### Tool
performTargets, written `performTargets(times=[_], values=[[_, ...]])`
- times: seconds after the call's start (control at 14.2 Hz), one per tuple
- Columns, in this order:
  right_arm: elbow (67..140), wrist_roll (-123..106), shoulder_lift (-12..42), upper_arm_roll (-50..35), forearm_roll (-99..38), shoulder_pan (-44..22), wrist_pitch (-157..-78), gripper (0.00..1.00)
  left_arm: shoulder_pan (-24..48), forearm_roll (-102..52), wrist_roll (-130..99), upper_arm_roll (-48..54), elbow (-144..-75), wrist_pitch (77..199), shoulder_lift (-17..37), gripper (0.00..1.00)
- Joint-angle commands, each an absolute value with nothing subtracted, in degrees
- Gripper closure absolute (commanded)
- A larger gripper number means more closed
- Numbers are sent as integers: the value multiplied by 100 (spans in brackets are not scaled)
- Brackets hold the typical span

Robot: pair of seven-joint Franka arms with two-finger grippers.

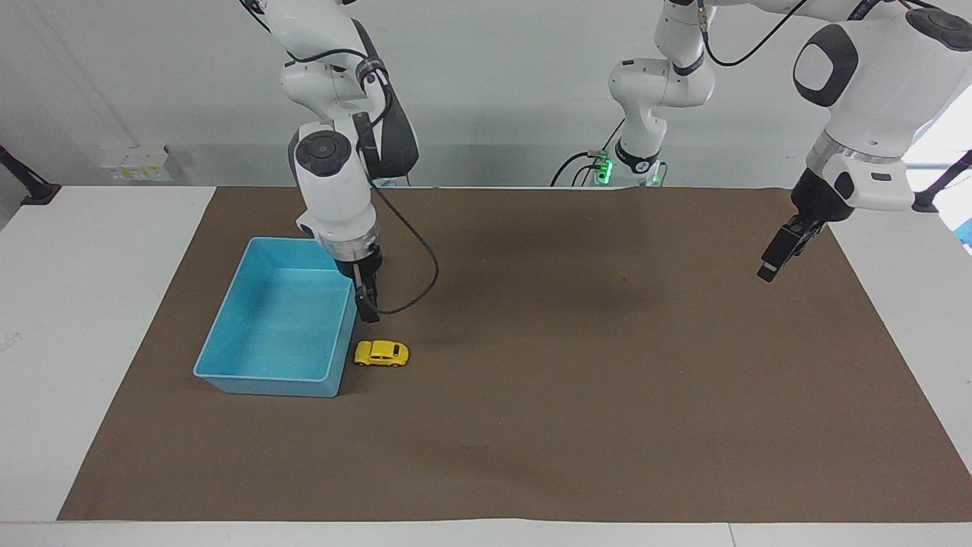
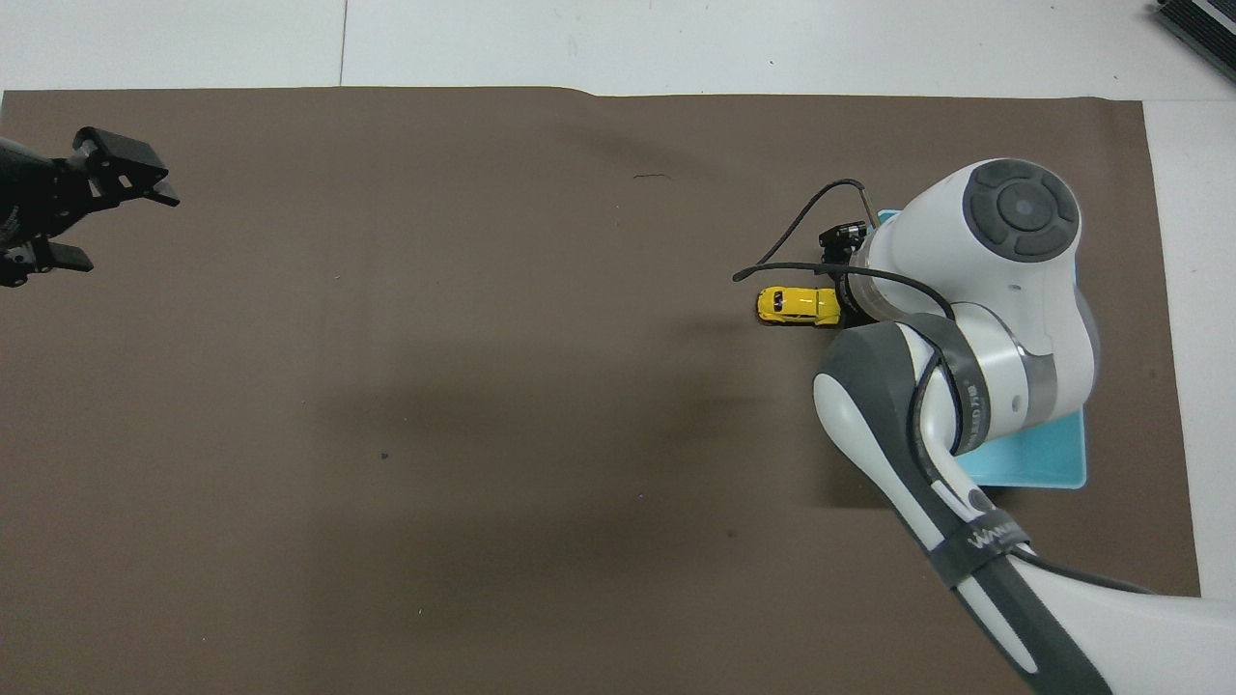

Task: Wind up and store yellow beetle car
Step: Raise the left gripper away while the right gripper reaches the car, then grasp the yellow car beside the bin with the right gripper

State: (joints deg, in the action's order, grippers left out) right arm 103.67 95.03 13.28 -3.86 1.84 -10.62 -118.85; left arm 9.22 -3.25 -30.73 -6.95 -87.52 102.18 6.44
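Blue tray [image 1: 228,334] on the brown mat [image 1: 577,395], toward the right arm's end of the table. Open-topped, rectangular, nothing visible inside in the facing view. Mostly covered by the right arm in the overhead view, one corner showing [image 2: 1053,473].

Yellow beetle car [image 1: 381,353] on the mat, on its wheels, just beside the tray's long wall on the side toward the table's middle, close to the tray corner farthest from the robots. Lying crosswise, its length pointing at the tray wall rather than along it. Small gap between car and wall; cannot tell whether touching. Same car in the overhead view [image 2: 797,305], partly tucked under the edge of the right arm's wrist.

Right gripper [image 1: 367,308] pointing straight down, hanging over the mat at the tray's rim, right over the car. Above the car and clear of it, nothing held. Fingers seen edge-on as one dark bar; apart or together, cannot tell. In the overhead view only a bit of black gripper body [image 2: 842,235] peeking out past the white wrist, cable looping over the mat next to it.

Left gripper [image 1: 778,252] up in the air over the mat's edge at the left arm's end of the table, well apart from car and tray, tilted. Empty. In the overhead view [image 2: 68,217] fingers spread apart.
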Motion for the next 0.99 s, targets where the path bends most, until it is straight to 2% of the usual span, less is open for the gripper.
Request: performTargets(times=[0.0,0.42,0.92], values=[[10432,9703,1572,-422,334,-1028,-12347,0,800,-237,-1833,-677,-8719,9766,571,0],[10748,9747,2135,-413,334,-984,-13489,0,809,97,-765,-694,-8719,9360,492,0],[11188,9721,2180,-404,334,-923,-14124,0,783,71,-17,-633,-8859,9052,106,0]])
